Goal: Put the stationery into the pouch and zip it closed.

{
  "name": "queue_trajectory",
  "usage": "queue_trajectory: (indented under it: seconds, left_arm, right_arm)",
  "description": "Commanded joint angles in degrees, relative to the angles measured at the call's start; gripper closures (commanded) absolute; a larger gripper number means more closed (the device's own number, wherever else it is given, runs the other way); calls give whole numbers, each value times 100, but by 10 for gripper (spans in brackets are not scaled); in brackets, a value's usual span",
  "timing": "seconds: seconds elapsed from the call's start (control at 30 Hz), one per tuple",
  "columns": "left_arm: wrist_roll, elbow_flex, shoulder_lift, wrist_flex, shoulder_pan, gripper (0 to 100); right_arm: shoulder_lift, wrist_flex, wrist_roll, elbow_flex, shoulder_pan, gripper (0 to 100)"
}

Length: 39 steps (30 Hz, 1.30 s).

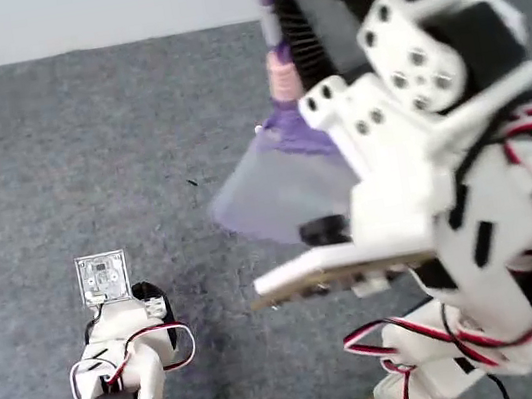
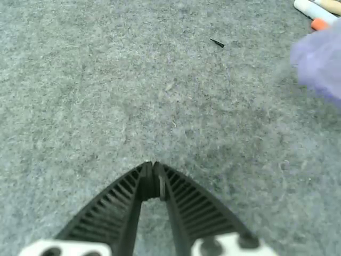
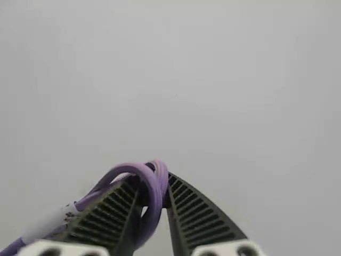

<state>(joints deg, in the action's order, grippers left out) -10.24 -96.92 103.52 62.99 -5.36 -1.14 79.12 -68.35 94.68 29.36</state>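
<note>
A lilac, see-through pouch [image 1: 280, 192] hangs in the air over the middle of the grey carpeted surface [image 2: 106, 80]. It is soft and slack, wider at its lower edge and darker purple at the top, where it narrows to a purple loop [image 3: 152, 186]. A pinkish piece sits on the cord just above the pouch; what it is cannot be told. Whether the pouch's lower edge touches the surface cannot be told either.

A small black speck [image 2: 217, 43] lies on the surface left of the pouch. In the left wrist view, a few pens [image 2: 315, 9], one with an orange tip, lie on the surface just beyond the pouch.

The left arm [image 1: 122, 374] is folded low at the near left edge, well apart from the pouch. The left hand [image 2: 153, 166] has its fingers pressed together with nothing between them, pointing down at bare carpet.

The right arm [image 1: 445, 181] is raised high at the right, reaching up over the pouch. The right hand [image 3: 155, 177] is clamped on the loop, which curls out between its fingers, with a plain pale wall [image 3: 213, 80] behind.
</note>
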Motion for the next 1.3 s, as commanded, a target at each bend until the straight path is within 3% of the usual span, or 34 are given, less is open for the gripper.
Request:
queue_trajectory:
  seconds: [0.0,0.2,0.43,0.7,0.8,1.1,1.27]
  left_arm:
    - [-44,48,62,18,-9,986]
    - [-44,48,62,18,-9,986]
    - [-44,48,62,18,-9,986]
    - [-44,48,62,18,-9,986]
    - [-44,48,62,18,-9,986]
    - [-44,48,62,18,-9,986]
    - [-44,48,62,18,-9,986]
  right_arm:
    - [171,13,-70,123,-57,989]
    - [154,13,-9,-659,-40,989]
    - [171,66,914,-2356,-338,989]
    - [171,1859,1978,-3042,-857,989]
    - [189,2360,2048,-3033,-1103,989]
    - [778,2369,2163,-3068,-1991,989]
    - [804,2369,2163,-3859,-2949,989]
